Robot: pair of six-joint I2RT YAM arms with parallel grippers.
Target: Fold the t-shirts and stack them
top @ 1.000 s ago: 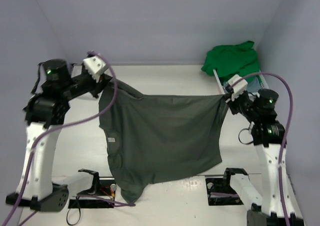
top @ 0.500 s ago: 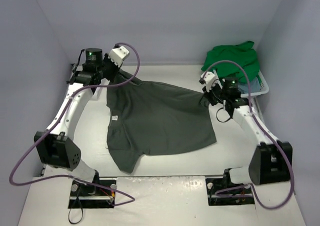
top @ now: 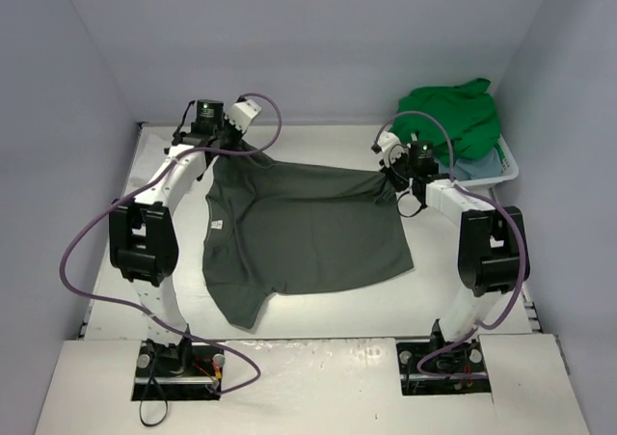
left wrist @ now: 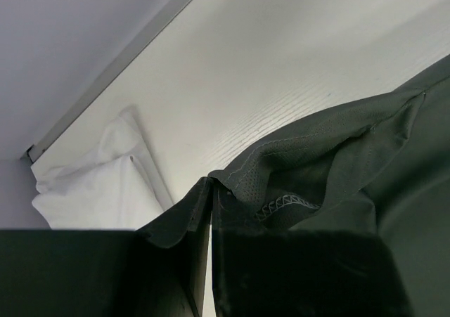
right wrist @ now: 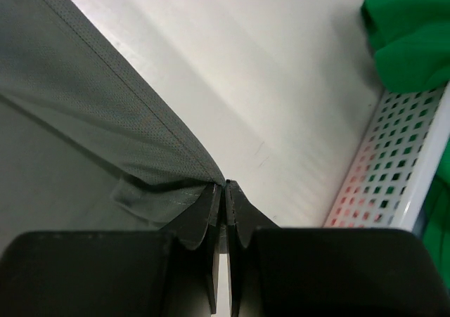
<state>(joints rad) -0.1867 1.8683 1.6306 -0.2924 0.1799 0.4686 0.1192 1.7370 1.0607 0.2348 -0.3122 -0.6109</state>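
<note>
From above, we see the dark grey-olive t-shirt [top: 299, 232] lying spread on the table [top: 318, 146], its far edge stretched between the left gripper [top: 226, 146] and the right gripper [top: 393, 176]. A green t-shirt [top: 448, 117] heaps over the white basket [top: 508, 170] at far right (a light blue one [top: 477, 168] peeks out beneath it).

At the left wrist, we find the fingers [left wrist: 176, 222] pressed together on a hem fold of the dark shirt, with a white t-shirt [left wrist: 98, 183] lying by the wall [left wrist: 63, 43].

At the right wrist, the fingers [right wrist: 204, 218] likewise pinch the shirt's edge, the basket just beside.
</note>
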